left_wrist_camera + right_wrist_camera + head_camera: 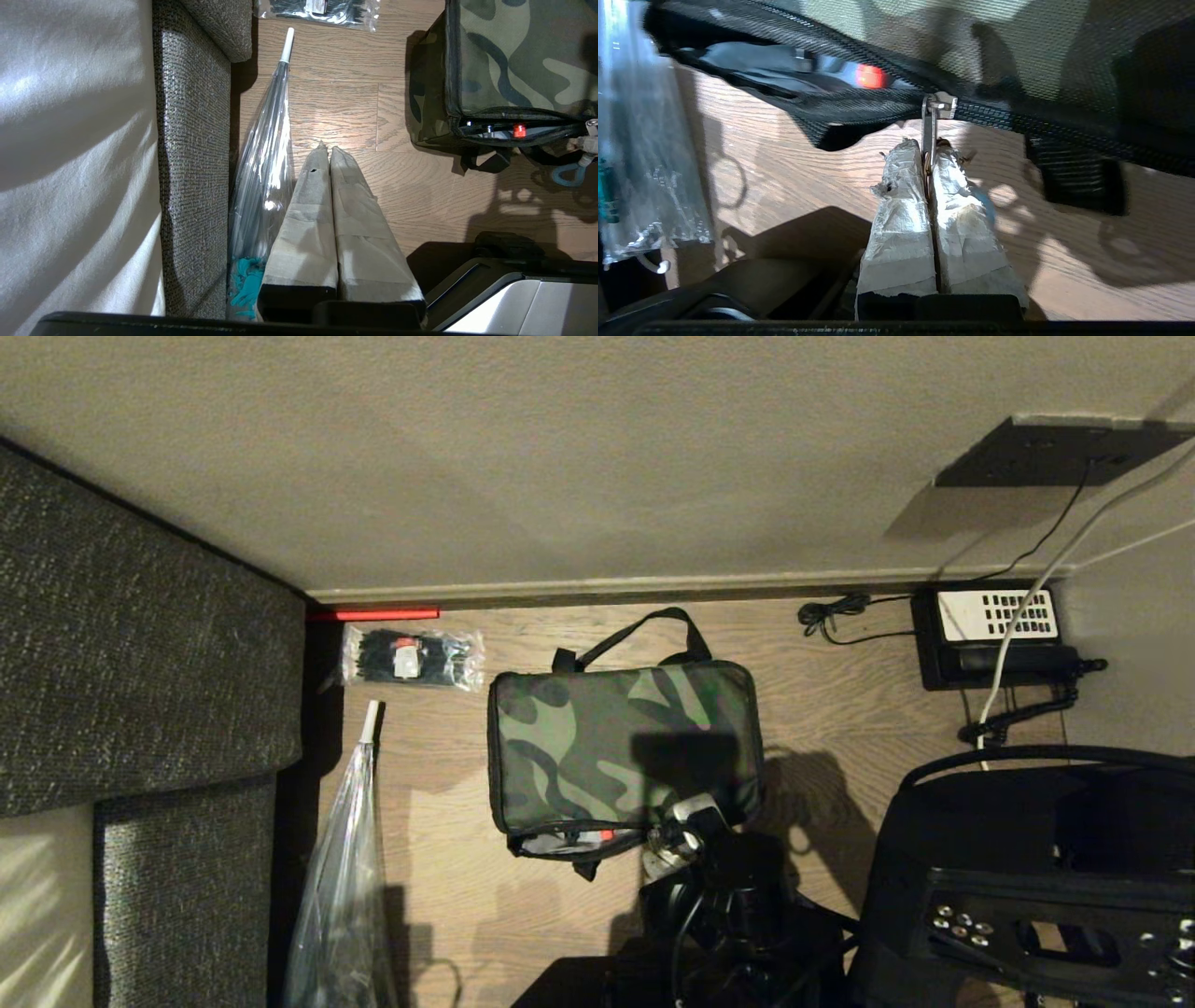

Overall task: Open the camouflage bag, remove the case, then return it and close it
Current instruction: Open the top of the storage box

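Right claw: clamped on the zipper pull, for dragging it along the seam.
Camouflage bag: ahead of the claw, partly unzipped.
Left claw: closed, empty, parked beside the bag.

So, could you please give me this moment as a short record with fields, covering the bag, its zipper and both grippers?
surface: wooden floor
camouflage bag: lying on the floor, near edge partly unzipped, a red mark showing in the gap
zipper pull: pinched between the right gripper's fingers
right gripper: shut on the zipper pull at the bag's near edge
left gripper: shut, holding nothing, above the floor beside the clear umbrella
case: not clearly visible
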